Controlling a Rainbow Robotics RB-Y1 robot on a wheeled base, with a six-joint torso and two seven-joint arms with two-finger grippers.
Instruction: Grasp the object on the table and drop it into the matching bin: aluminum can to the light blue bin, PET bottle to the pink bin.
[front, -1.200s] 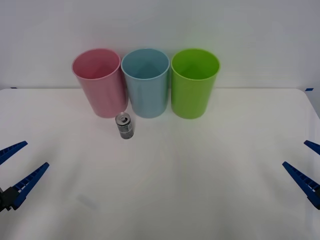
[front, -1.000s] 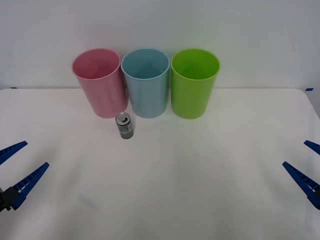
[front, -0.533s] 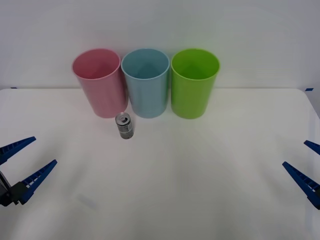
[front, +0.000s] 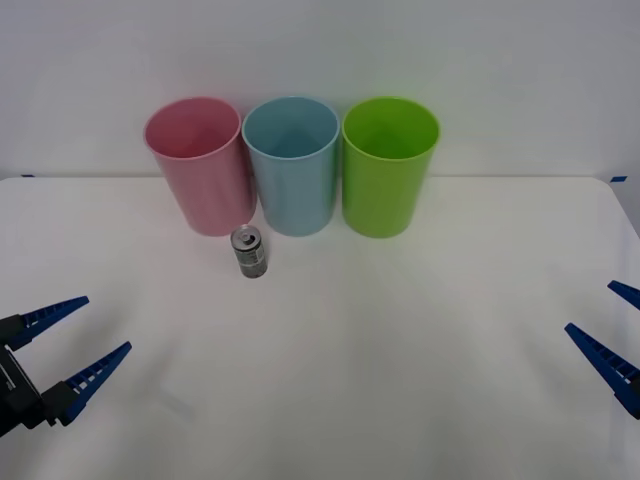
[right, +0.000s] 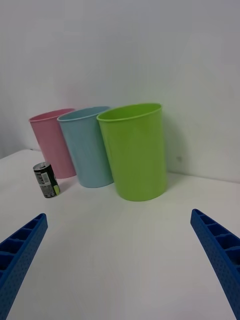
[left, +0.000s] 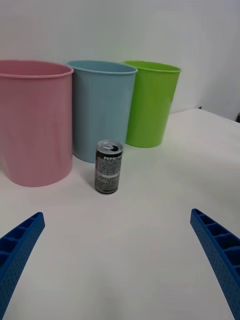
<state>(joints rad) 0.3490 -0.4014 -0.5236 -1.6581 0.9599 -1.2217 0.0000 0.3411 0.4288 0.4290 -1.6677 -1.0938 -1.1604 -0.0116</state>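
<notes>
A small dark aluminum can (front: 248, 252) with a silver lid stands upright on the white table (front: 380, 350), just in front of the gap between the pink bin (front: 198, 165) and the light blue bin (front: 291, 165). My left gripper (front: 78, 340) hovers open at the table's near left, well short of the can (left: 108, 167), which stands straight ahead of it. My right gripper (front: 618, 338) stays open at the far right edge. From the right wrist the can (right: 46, 180) stands beside the pink bin (right: 52, 142) and light blue bin (right: 87, 145).
A lime green bin (front: 389, 165) stands to the right of the light blue one, the three in a row at the table's back. A white wall rises behind them. Bare tabletop lies between both grippers and the bins.
My left gripper has moved rightward and down, lower over the table. The right gripper, the can and the bins have stayed still.
</notes>
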